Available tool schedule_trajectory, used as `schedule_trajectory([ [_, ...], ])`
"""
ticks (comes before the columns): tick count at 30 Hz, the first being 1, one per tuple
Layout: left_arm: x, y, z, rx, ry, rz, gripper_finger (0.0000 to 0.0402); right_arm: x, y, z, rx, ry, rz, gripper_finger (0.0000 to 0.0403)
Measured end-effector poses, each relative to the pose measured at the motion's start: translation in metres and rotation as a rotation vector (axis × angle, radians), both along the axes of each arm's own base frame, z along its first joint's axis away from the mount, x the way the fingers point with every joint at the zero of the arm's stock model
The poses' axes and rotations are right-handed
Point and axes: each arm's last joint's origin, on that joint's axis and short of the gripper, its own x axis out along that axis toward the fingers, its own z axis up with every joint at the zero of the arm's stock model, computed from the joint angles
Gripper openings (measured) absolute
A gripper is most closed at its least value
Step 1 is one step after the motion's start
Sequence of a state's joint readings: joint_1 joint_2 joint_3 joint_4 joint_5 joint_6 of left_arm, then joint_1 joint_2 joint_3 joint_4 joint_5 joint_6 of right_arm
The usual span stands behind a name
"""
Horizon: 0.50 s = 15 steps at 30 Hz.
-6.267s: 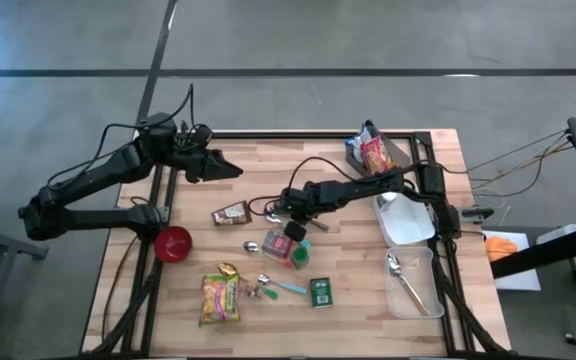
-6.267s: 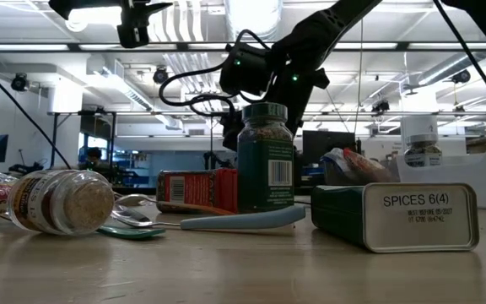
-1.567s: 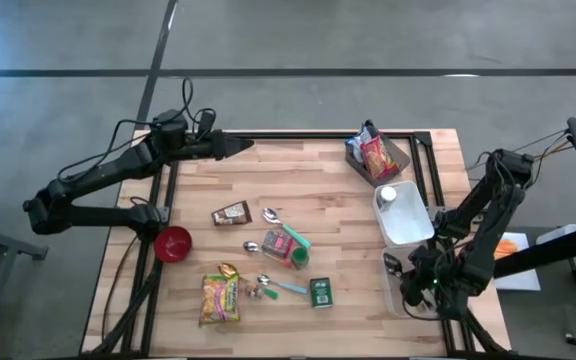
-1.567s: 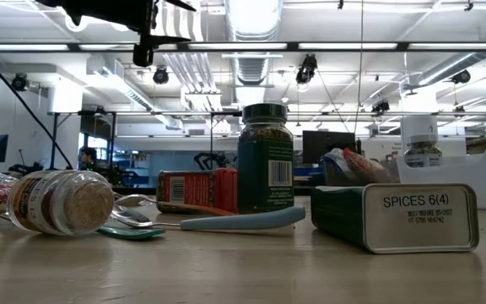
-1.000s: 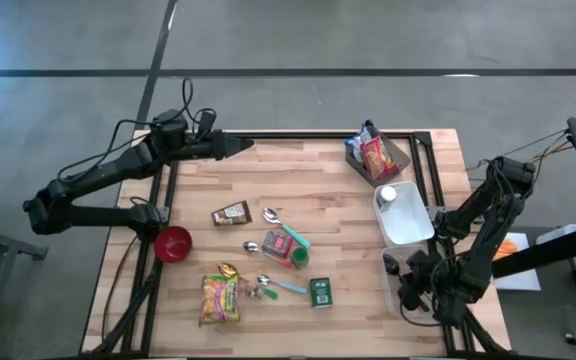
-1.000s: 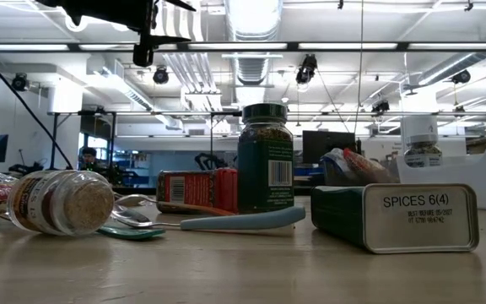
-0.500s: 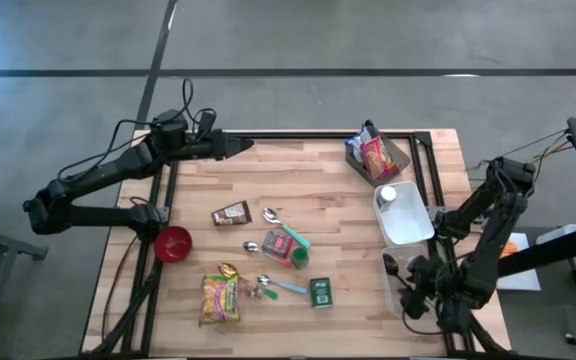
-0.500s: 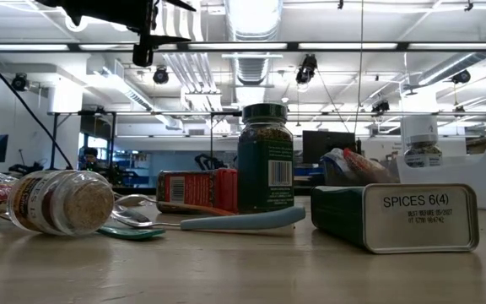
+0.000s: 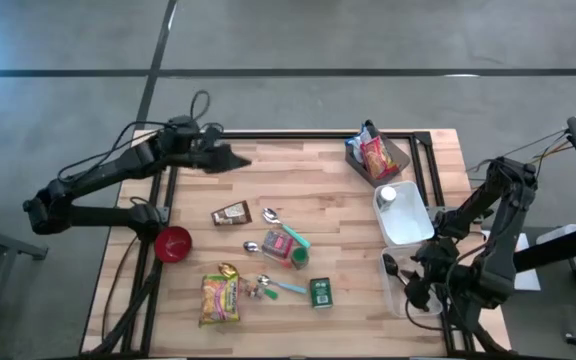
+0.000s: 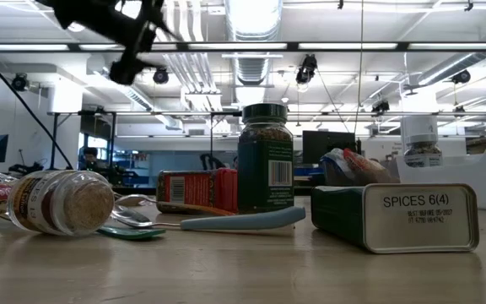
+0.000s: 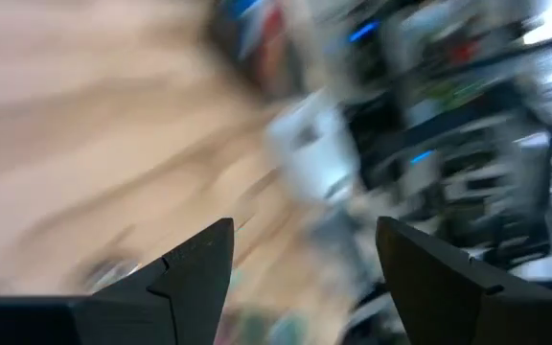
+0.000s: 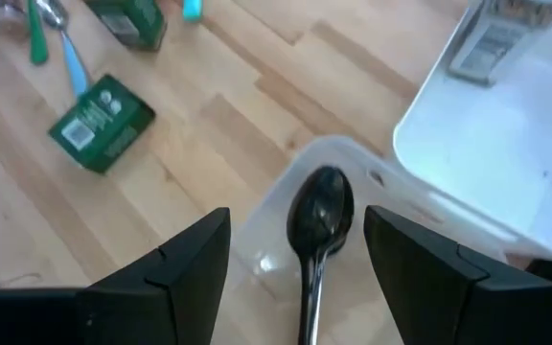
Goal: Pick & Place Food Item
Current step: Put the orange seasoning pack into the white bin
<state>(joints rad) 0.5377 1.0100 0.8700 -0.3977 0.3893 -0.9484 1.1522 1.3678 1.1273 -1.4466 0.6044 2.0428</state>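
Observation:
A yellow noodle packet [image 9: 220, 297], a brown packet [image 9: 231, 213] and a green spice jar [image 9: 298, 255] lie mid-table; the jar [image 10: 265, 160] stands upright. Snack bags [image 9: 373, 152] sit in the far-right tray. My right gripper [image 9: 415, 290] hangs open above the clear container [image 9: 389, 300] at the near right. In the right wrist view a dark spoon [image 12: 319, 230] lies in that container, below my open right gripper [image 12: 295, 213]. My left gripper [image 9: 238, 160] is open over the far left of the table and holds nothing [image 11: 305, 230].
A white bin [image 9: 408, 230] with a bottle stands beyond the clear container. A green tin [image 9: 320, 291], spoons [image 9: 268, 287] and a red box [image 9: 276, 242] lie around the jar. A red bowl [image 9: 173, 243] sits at the left edge.
My right gripper has risen from the clear container and hangs higher above it. My left gripper has tipped its fingers downward toward the table at the far left.

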Motion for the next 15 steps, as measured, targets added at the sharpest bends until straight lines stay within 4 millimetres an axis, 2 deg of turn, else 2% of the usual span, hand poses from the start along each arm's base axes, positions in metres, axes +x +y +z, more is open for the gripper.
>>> schedule_trajectory([
  [4, -0.013, -0.008, -0.021, -0.055, 0.248, -0.052, 0.0257, 0.01, -0.005, 0.003, -0.018, 0.013, -0.002, 0.0237],
  [8, -0.023, -0.015, -0.032, -0.066, 0.395, -0.129, 0.0257, 0.018, -0.009, 0.003, -0.036, 0.028, -0.001, 0.0237],
  [15, -0.017, -0.045, -0.045, 0.067, 0.593, -0.382, 0.0257, 0.024, -0.013, 0.002, -0.063, 0.05, 0.01, 0.0237],
])
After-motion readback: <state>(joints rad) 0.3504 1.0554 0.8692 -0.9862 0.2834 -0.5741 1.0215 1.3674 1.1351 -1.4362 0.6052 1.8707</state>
